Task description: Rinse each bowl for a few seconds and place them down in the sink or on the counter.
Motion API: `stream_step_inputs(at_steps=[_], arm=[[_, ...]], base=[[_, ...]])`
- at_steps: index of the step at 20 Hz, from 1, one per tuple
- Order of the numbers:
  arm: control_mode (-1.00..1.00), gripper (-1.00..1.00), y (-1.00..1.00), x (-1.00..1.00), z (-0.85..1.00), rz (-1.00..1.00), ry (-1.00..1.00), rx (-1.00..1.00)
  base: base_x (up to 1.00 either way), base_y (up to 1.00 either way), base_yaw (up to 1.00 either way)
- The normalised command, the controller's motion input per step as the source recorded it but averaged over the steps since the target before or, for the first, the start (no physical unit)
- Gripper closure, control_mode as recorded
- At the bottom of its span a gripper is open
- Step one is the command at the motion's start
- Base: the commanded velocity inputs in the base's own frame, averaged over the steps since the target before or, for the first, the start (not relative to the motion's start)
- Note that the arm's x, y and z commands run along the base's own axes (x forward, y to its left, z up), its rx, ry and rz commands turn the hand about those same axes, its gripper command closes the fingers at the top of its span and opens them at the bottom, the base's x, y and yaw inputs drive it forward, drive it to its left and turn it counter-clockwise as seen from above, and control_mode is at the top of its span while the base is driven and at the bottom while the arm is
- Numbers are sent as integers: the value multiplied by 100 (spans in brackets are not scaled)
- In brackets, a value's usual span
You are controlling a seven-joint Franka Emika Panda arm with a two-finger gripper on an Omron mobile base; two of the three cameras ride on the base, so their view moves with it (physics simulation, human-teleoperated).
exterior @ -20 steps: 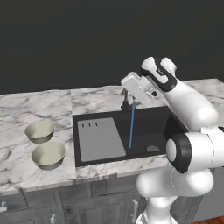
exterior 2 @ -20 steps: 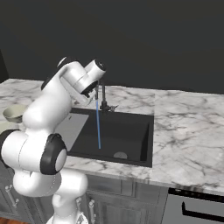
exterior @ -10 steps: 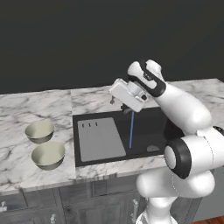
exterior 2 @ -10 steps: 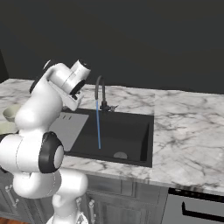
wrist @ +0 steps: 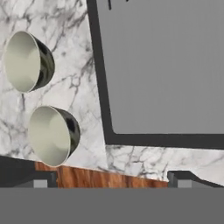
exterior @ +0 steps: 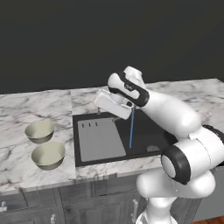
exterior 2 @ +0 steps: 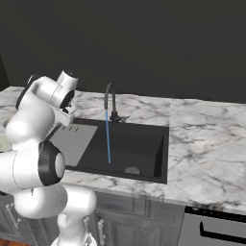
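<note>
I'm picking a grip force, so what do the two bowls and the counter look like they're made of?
Bowls: likely glazed ceramic, going by the smooth, plain pale beige-olive insides and dark outsides seen in the hand view; a render, so plastic can't be ruled out. Counter: looks like polished marble, white with grey veins. Both seem hard and possibly slippery.

Glossy white rounded arm links [exterior: 173,114], dark joint rings, bulbous white base
</note>
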Motion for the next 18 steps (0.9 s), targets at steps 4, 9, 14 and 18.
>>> stream_step_inputs(at_steps=[4, 9, 14, 18], arm=[[-100, -100, 36, 12, -4, 1, 14, 0], [-100, -100, 49, -1, -12, 2, 9, -7], [-100, -100, 47, -6, -8, 1, 5, -11], [-100, -100, 45, -8, -7, 1, 2, -12]], base=[[0, 0, 0], [0, 0, 0], [0, 0, 0], [0, 0, 0]])
